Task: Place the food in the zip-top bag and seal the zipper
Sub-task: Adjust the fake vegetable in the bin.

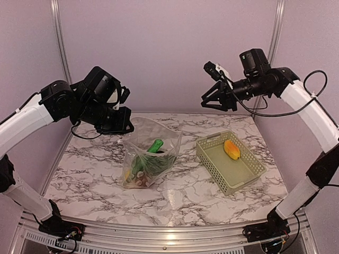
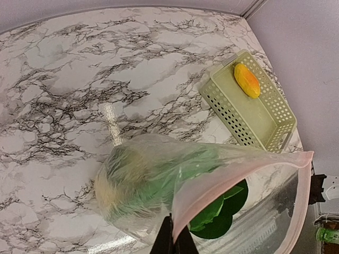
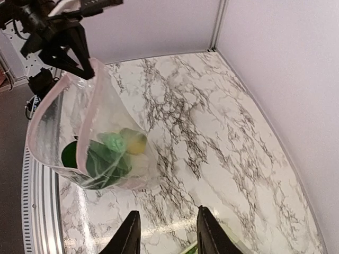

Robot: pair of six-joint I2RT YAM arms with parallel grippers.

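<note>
Currently the left tool (image 2: pixel 174 239) pinches the rim of the zip-top bag (image 1: pixel 151 156), mid-frame, with the leafy vegetable (image 1: pixel 153 161) inside. Upper right, the right tool (image 1: pixel 213 100) hangs spread and empty. The orange-yellow piece (image 1: pixel 231 149) lies in the basket (image 1: pixel 249 174).

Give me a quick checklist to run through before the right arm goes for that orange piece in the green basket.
1. Left jaws gripping the zip-top bag: ok, shut on its rim.
2. Bag mouth open for loading: ok, the rim gapes in both wrist views.
3. Right jaws free: ok, open and holding nothing, raised above the table.
4. Orange-yellow piece reachable: ok, it lies alone and uncovered in the basket.
5. All food bagged: not ok, that piece is outside the bag.
6. Zipper sealed: not ok, it is open.
</note>
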